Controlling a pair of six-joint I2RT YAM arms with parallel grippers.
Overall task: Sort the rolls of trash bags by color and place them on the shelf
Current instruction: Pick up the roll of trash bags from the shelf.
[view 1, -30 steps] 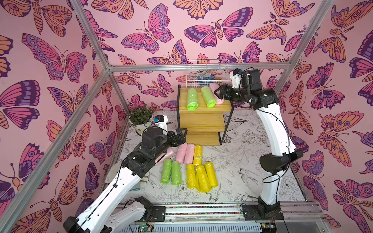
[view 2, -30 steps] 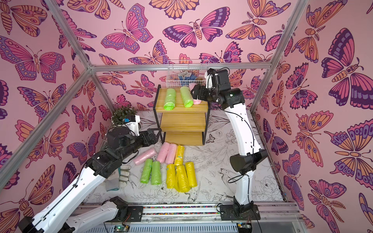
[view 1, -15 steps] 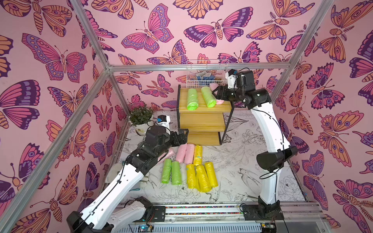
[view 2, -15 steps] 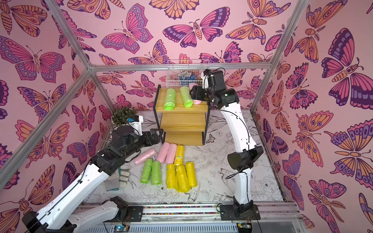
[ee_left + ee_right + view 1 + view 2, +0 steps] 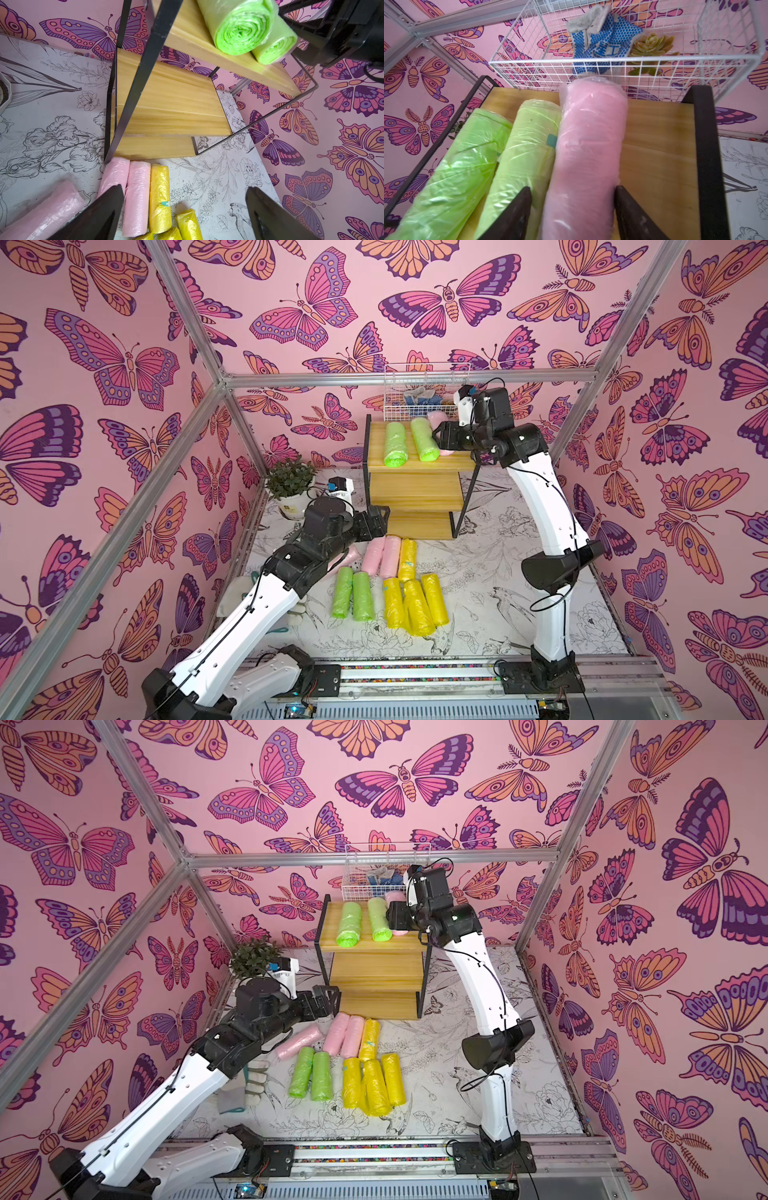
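Note:
The shelf (image 5: 415, 489) stands at the back. Its top board carries two lime green rolls (image 5: 395, 444) and one pink roll (image 5: 591, 145). My right gripper (image 5: 571, 188) straddles that pink roll. One finger touches its side and the other stands slightly off it, beside the nearer green roll (image 5: 525, 155). On the floor mat lie three pink rolls (image 5: 347, 1036), two green rolls (image 5: 353, 597) and several yellow rolls (image 5: 415, 605). My left gripper (image 5: 185, 187) hangs wide open and empty above the floor rolls, near the shelf's bottom board (image 5: 155, 145).
A white wire basket (image 5: 591, 66) behind the shelf's top board holds a blue dotted glove (image 5: 600, 45) and a succulent (image 5: 652, 47). A potted plant (image 5: 291, 481) stands at the back left. A grey glove (image 5: 245, 1085) lies under the left arm.
The right gripper has moved in over the top board and its jaws have narrowed around the pink roll. The left gripper has shifted slightly toward the shelf, still open.

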